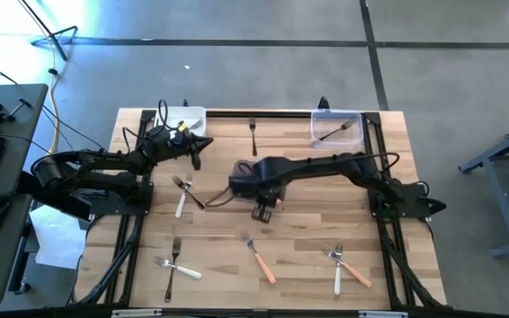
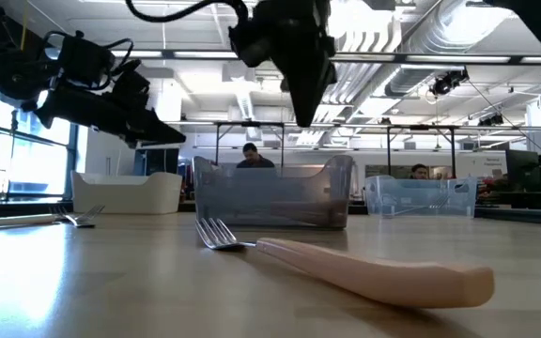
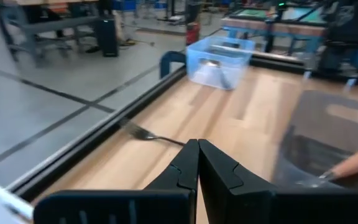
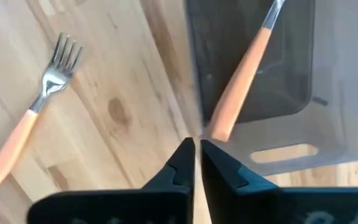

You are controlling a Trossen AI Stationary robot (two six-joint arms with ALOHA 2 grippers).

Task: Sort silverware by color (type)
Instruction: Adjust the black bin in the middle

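Risk: right hand (image 4: 197,149), shut empty, crowds orange fork (image 4: 241,74) propped in grey tub (image 4: 328,93); a bump flips it out. Left hand (image 3: 197,155) waits shut by white tub (image 1: 184,117).

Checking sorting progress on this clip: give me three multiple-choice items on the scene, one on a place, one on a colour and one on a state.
1. The black-handled metal fork that is already binned lies in:
A. a white tub
B. the clear blue plastic tub
C. a cardboard box

2. The fork inside the grey translucent plastic tub has a handle that is:
A. white
B. black
C. orange

3. The left end effector is:
A. wide open
B. shut and empty
C. shut on a white fork

Answers:
1 B, the high view shows that fork in the blue tub at the table's far right corner.
2 C, the right wrist view shows an orange-handled fork in it.
3 B, the left wrist view shows the fingers pressed together with nothing between them.
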